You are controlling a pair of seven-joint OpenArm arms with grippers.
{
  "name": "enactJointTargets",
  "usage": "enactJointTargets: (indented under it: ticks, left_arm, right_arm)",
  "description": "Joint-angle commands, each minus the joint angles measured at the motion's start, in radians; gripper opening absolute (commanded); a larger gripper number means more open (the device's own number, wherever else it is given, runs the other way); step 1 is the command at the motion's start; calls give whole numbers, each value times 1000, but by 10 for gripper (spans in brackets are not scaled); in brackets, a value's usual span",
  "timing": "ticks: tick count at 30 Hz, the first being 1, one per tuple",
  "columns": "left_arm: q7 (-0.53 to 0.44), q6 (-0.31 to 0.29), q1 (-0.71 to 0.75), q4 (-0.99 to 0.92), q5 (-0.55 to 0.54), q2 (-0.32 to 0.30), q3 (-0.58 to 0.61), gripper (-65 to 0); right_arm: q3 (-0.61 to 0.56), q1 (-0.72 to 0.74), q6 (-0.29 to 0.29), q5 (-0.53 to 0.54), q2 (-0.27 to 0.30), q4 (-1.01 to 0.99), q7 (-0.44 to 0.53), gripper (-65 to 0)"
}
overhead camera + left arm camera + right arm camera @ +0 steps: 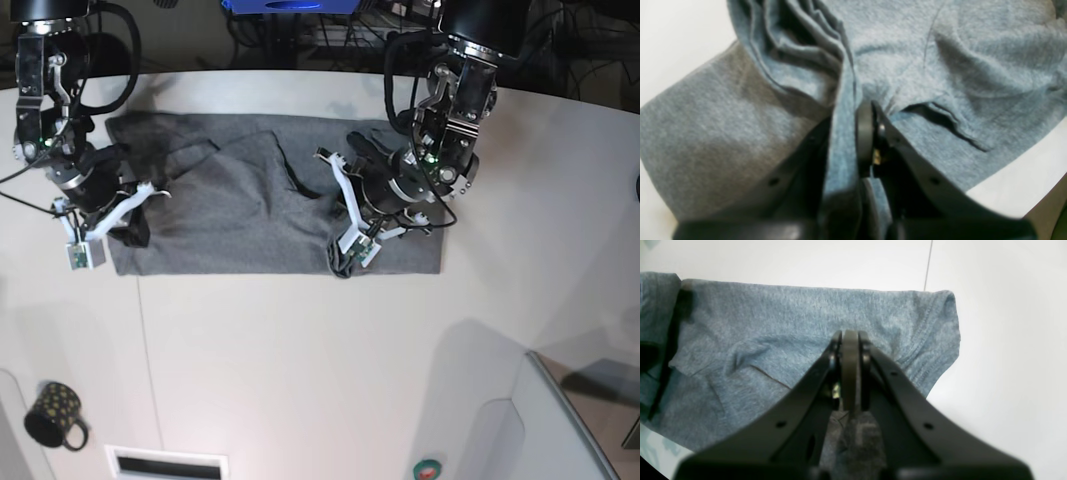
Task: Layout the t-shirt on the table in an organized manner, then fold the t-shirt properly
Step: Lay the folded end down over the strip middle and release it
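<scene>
**A:** Where do you stand? The t-shirt (240, 215) lies as a long band across the table (300, 350), already doubled over, so you're in the folding part, not the spreading-out.

**B:** And your claws?

**A:** Your left gripper (853, 110) is clenched on a fold of the shirt; a strip of grey cloth runs right between its fingertips, with bunched pleats just ahead and to one side. Your right gripper (850, 336) is shut tight, pads pressed together over the sleeve end. Cloth lies beneath and ahead of it, but you can't tell whether any is pinched.

**B:** Next move?

**A:** I'd judge: let go of the left-held fold and grip again further toward the right claw, while the right end stays pinned. Watch those pleats; they may drag crooked.
</scene>
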Motion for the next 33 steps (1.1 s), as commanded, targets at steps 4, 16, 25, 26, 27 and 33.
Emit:
enactJointTargets:
  ticks: [4, 16, 25, 26, 27, 33]
  left_arm:
    - [-17, 1, -16, 15, -12, 1, 3, -650]
    - [-17, 1, -16, 16, -12, -1, 43, -334]
    - [-17, 1, -17, 16, -18, 4, 144, -334]
    - [-17, 1, -17, 16, -20, 4, 158, -336]
    - [-17, 1, -19, 19, -20, 4, 167, -336]
    - [-17, -2, -17, 25, -20, 36, 173, -337]
  right_arm:
    - [4, 11, 5, 15, 7, 13, 25, -642]
    - [3, 11, 5, 15, 7, 13, 25, -642]
    - [3, 9, 5, 15, 7, 13, 25, -642]
    - [4, 9, 5, 15, 7, 13, 25, -642]
    - [4, 9, 5, 15, 7, 13, 25, -642]
    - [4, 9, 5, 15, 7, 15, 25, -642]
